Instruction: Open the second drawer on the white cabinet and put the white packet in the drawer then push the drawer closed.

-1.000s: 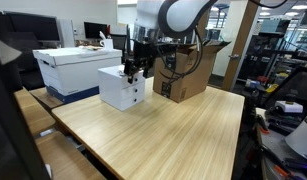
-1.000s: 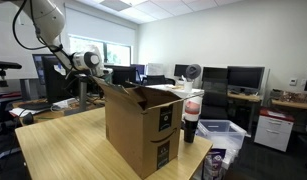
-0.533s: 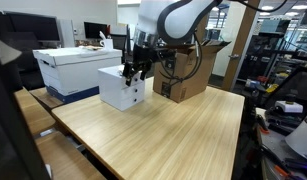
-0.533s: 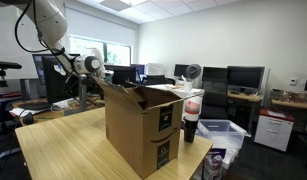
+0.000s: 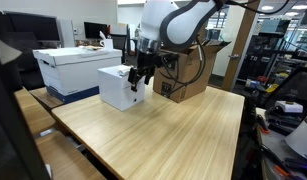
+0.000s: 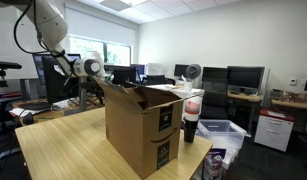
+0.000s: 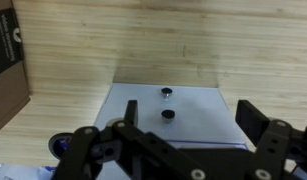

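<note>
The white cabinet (image 5: pixel 123 90) stands on the wooden table, between a white storage box and a cardboard box. In the wrist view I look down its front (image 7: pixel 198 105) with two dark pulls. The pull nearer the table belongs to the bottom drawer (image 7: pixel 167 93); the middle drawer's pull (image 7: pixel 167 114) is nearer me. These two drawers look shut. My gripper (image 5: pixel 140 79) hangs at the cabinet's top front edge, open and empty, its fingers (image 7: pixel 191 116) spread on either side of the pulls. I cannot see the white packet. In an exterior view the cabinet is hidden behind the cardboard box.
A brown cardboard box (image 5: pixel 188 72) with open flaps (image 6: pixel 143 125) stands close beside the cabinet. A larger white lidded storage box (image 5: pixel 75 68) stands behind it. The wooden table (image 5: pixel 163 135) stretches toward the camera. Desks, monitors and chairs surround the table.
My gripper has dropped slightly. The cabinet and boxes have not moved.
</note>
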You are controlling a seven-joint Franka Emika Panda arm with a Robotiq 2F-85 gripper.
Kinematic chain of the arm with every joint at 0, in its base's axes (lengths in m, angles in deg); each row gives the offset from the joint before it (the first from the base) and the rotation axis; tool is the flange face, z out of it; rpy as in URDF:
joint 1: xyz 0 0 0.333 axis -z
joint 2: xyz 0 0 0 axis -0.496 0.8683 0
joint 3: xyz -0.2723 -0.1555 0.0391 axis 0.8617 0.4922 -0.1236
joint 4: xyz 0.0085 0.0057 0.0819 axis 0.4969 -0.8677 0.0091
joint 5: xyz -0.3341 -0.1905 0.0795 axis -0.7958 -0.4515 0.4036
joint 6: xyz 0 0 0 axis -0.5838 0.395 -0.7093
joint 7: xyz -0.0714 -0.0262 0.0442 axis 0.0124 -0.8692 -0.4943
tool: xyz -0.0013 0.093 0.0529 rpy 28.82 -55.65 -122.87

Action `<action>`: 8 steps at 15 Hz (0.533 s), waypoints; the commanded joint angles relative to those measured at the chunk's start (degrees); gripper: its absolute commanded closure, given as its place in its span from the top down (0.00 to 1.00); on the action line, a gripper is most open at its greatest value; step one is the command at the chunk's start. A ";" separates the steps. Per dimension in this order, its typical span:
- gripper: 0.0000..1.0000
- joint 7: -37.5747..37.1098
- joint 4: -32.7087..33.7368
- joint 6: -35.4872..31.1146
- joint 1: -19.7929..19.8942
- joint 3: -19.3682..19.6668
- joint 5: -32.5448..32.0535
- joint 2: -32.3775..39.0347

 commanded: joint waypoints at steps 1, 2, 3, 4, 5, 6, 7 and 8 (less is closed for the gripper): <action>1.00 2.71 -0.24 0.04 -0.52 0.89 1.60 0.62; 1.00 2.81 0.01 0.17 -0.52 0.95 1.61 1.09; 1.00 2.76 0.31 0.12 -0.61 1.16 1.44 1.60; 1.00 2.83 0.44 -0.01 -0.64 1.27 1.38 1.91; 1.00 2.77 0.83 -0.19 -0.74 1.57 1.10 2.38; 1.00 2.80 0.99 -0.17 -0.77 1.69 1.11 2.64; 1.00 2.91 1.26 -0.18 -0.75 1.80 1.14 2.93; 1.00 3.02 1.40 -0.21 -0.70 1.86 1.23 3.13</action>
